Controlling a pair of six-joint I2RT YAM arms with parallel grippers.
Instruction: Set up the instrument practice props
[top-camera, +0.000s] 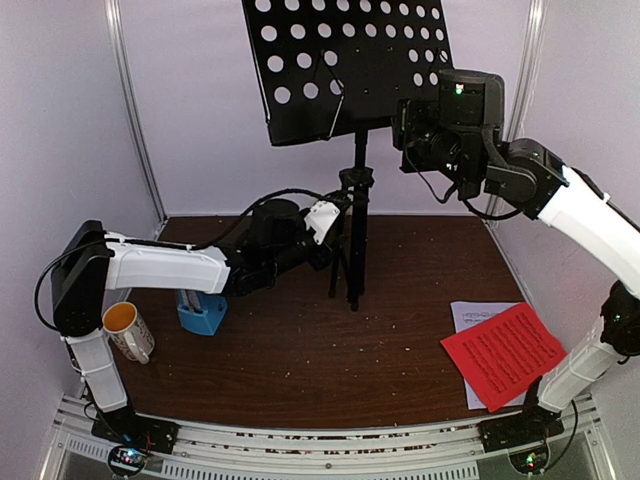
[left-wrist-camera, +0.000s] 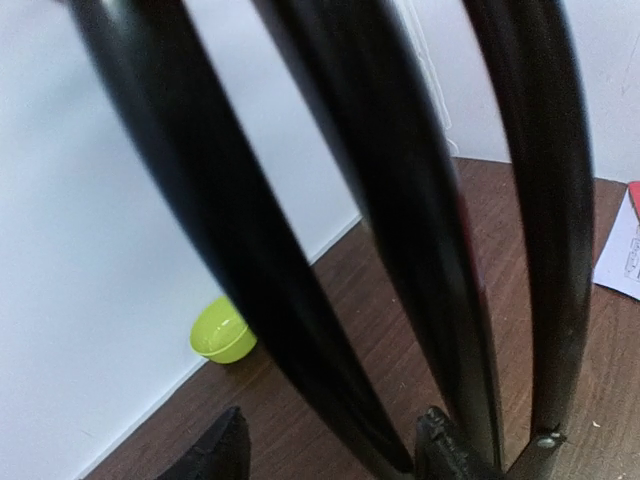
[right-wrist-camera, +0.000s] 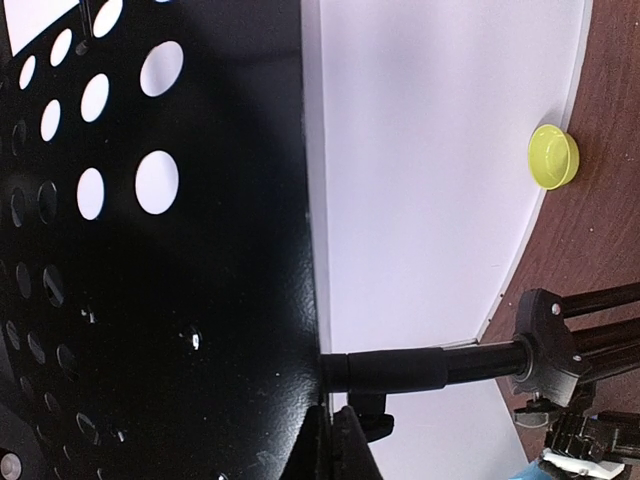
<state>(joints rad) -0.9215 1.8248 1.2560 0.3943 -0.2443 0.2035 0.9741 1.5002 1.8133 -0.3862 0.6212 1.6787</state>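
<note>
Stand (top-camera: 358, 170) upright on worktop (top-camera: 300, 350), legs (top-camera: 352, 265) folded. Left tool (top-camera: 332, 218) straddles them, grip unclear; right tool (top-camera: 405, 125) apparently clamps its desk (top-camera: 345, 60). Uneven pulls could topple it onto the sheets (top-camera: 500, 350) to its right.

The music stand (top-camera: 358, 200) stands mid-table, metronome (top-camera: 203, 312) and mug (top-camera: 128, 330) to its left, overlapping sheets (top-camera: 503, 352) to its right.

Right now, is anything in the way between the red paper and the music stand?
Nothing visible does. The red sheet lies right of the music stand; the mug and metronome sit on its other side.
</note>
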